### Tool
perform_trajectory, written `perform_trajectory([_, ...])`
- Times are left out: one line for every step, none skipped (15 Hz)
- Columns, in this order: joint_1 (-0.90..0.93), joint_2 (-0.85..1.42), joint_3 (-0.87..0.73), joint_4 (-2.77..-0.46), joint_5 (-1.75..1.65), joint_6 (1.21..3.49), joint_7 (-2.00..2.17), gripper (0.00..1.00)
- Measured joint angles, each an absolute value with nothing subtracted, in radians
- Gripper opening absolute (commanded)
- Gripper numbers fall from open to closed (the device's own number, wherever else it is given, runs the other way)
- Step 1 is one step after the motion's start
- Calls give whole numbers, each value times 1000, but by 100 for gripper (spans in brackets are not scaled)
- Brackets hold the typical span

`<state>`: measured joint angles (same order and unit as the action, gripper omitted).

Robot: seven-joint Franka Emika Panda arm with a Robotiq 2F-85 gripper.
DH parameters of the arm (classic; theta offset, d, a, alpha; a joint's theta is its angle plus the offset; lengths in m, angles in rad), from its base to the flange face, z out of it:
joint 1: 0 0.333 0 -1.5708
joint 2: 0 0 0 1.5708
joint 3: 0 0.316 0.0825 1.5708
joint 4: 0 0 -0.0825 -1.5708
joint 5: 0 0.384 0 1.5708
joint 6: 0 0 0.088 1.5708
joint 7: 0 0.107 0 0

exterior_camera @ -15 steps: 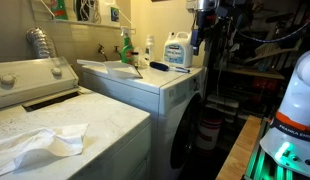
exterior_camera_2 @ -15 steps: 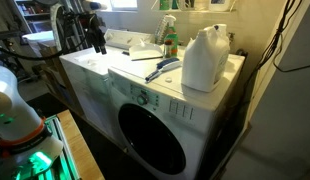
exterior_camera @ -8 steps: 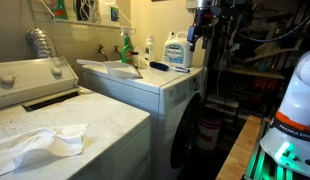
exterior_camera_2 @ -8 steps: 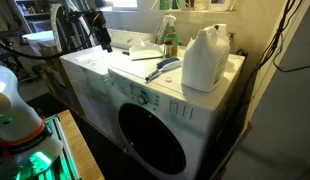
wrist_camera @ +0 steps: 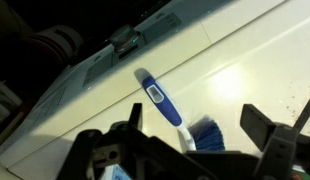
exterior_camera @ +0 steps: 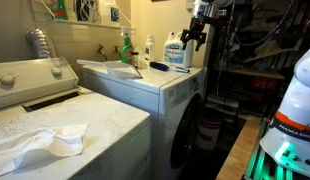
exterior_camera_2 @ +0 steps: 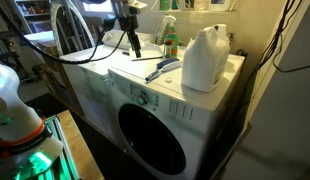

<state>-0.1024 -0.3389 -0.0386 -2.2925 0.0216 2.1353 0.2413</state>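
A dish brush [wrist_camera: 155, 97] with a blue-and-white handle and blue bristles lies on the white top of a front-loading machine [wrist_camera: 240, 55]. In the wrist view my gripper [wrist_camera: 195, 115] hangs open right above it, one finger on each side of the bristles, not touching. In both exterior views the gripper [exterior_camera: 195, 36] [exterior_camera_2: 131, 40] hovers above the machine's top, a little apart from the brush [exterior_camera: 158, 66] [exterior_camera_2: 163, 68]. Nothing is held.
A large white detergent jug [exterior_camera: 176, 50] [exterior_camera_2: 205, 58] stands on the same top, with a green spray bottle [exterior_camera: 125, 46] [exterior_camera_2: 170, 40] behind. A white cloth [exterior_camera: 40, 145] lies on the nearer machine. Cluttered shelves [exterior_camera: 260, 55] stand beside the arm.
The arm has swung in over the machine's top toward the brush. The jaws have stayed open. Nothing on the top has moved.
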Motion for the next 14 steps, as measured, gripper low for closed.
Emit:
perform_trajectory([-106, -303, -49, -2273, 32, 2149, 243, 100])
perform_trajectory([-109, -268, -58, -2254, 41, 2164, 243, 100])
perform_trajectory([-112, -234, -66, -2235, 48, 2180, 243, 100])
perform_trajectory([-116, -201, -71, -2218, 49, 2198, 245, 100])
perform_trajectory([-121, -171, -76, -2202, 49, 2220, 252, 100])
perform_trajectory([-127, -141, -80, -2188, 47, 2245, 259, 100])
perform_trajectory([-133, -112, -86, -2175, 46, 2273, 264, 100])
perform_trajectory([-138, -84, -93, -2164, 42, 2303, 268, 100])
perform_trajectory([-144, -56, -100, -2151, 41, 2329, 270, 100])
perform_trajectory([-148, -31, -106, -2140, 29, 2353, 280, 100])
perform_trajectory([-151, -9, -110, -2128, 16, 2371, 294, 100])
perform_trajectory([-152, 6, -112, -2119, 12, 2375, 298, 100])
perform_trajectory([-152, 15, -113, -2113, 10, 2375, 300, 100])
perform_trajectory([-152, 18, -113, -2108, 10, 2375, 302, 100])
